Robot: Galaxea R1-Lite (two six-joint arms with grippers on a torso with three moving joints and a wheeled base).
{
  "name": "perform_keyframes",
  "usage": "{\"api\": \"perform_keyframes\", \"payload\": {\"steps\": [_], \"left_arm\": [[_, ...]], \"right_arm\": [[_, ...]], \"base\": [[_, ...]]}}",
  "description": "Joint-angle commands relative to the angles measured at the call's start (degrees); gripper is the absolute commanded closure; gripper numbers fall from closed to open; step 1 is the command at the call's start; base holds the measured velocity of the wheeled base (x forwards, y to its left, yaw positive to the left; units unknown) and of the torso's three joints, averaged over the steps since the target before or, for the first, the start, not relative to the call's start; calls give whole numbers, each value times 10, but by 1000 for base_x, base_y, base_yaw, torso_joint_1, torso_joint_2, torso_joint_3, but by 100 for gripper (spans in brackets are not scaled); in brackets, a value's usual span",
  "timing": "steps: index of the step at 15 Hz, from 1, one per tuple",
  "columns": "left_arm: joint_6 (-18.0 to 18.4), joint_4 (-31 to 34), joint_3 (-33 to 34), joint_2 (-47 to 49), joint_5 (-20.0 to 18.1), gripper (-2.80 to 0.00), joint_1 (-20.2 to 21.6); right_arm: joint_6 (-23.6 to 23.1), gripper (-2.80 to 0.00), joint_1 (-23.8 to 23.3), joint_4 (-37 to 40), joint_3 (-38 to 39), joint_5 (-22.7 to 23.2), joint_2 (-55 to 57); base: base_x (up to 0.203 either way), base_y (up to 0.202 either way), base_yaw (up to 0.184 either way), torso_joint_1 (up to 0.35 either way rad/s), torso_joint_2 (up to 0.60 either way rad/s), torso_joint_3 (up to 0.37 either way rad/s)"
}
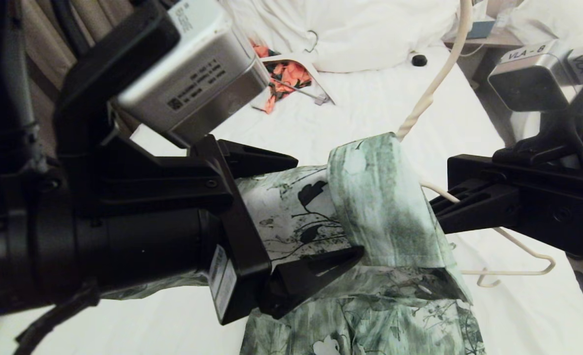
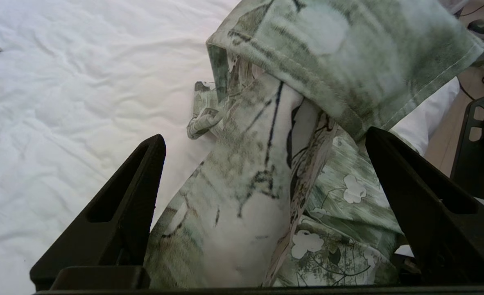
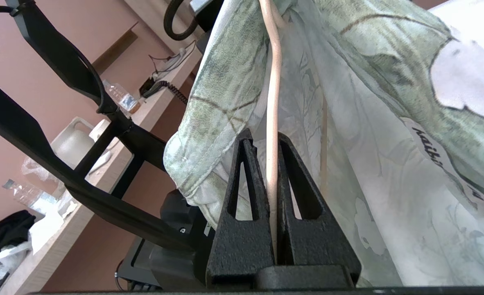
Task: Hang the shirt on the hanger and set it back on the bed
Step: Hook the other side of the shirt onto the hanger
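While the right gripper (image 3: pixel 275 137) is clamped tight on the hanger (image 1: pixel 513 249) wire, holding it raised over the bed (image 1: pixel 370 113), the shirt (image 1: pixel 365 217) drapes over the hanger w/ its lower part trailing onto the sheet. Left gripper (image 1: pixel 321 212) sits just left of the cloth, fingers wide apart, a fold of shirt lying between them but not pinched. Key relation: the hanger's long axis slants from its hook, up toward the bed's head, down to the bare right end poking out below the right gripper. Cloth lies straight ahead of the left gripper, so that arm is nearer for any tugging, prob. to pull the shirt across.
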Motion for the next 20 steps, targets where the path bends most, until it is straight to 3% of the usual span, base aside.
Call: {"api": "perform_keyframes", "payload": {"steps": [1, 4, 5, 20], "left_arm": [[1, 0, -6, 10, 0, -280, 1], [1, 0, -21, 19, 0, -280, 3], [1, 0, -21, 22, 0, 0, 3], [1, 1, -17, 26, -1, 0, 2]], "right_arm": [[-1, 0, 0, 0, 1, 5, -3], [7, 0, 0, -2, 0, 4, -4], [10, 0, 0, -2, -2, 4, -5], [13, 0, -3, -6, -2, 4, -7]], "base": [[0, 0, 0, 0, 0, 0], [0, 0, 0, 0, 0, 0], [0, 0, 0, 0, 0, 0], [0, 0, 0, 0, 0, 0]]}}
